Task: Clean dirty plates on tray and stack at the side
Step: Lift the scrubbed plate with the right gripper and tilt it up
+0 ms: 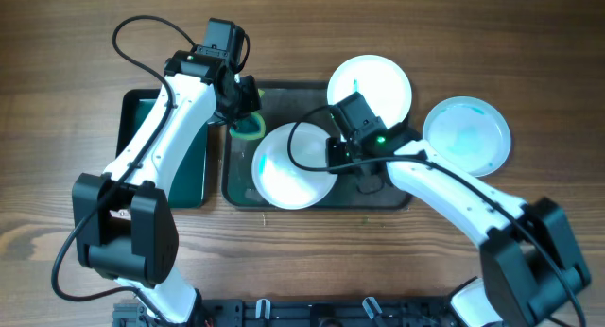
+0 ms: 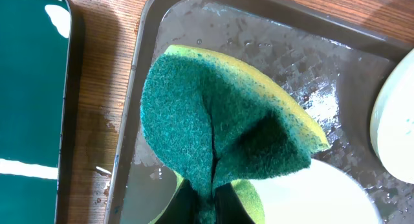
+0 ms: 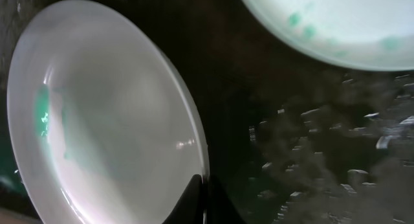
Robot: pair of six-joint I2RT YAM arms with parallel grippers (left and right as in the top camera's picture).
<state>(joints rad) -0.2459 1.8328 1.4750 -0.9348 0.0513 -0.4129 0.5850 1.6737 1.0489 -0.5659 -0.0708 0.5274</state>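
The dirty plate (image 1: 288, 166), held just above the tray (image 1: 295, 102) towards the worktop's near edge, is pinched at its right rim by the right gripper (image 1: 333, 162). The sponge (image 1: 248, 129), clamped in the left gripper (image 1: 244, 111), is held just off its far-left rim.

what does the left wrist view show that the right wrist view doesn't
Only the left wrist view: the folded green and yellow sponge pinched in the left gripper, the dark green tray and a strip of wooden table. Only the right wrist view: the right gripper clamped on the rim of a plate with a teal smear, and teal spots on a second plate. Both: the wet grey tray and parts of white plates.
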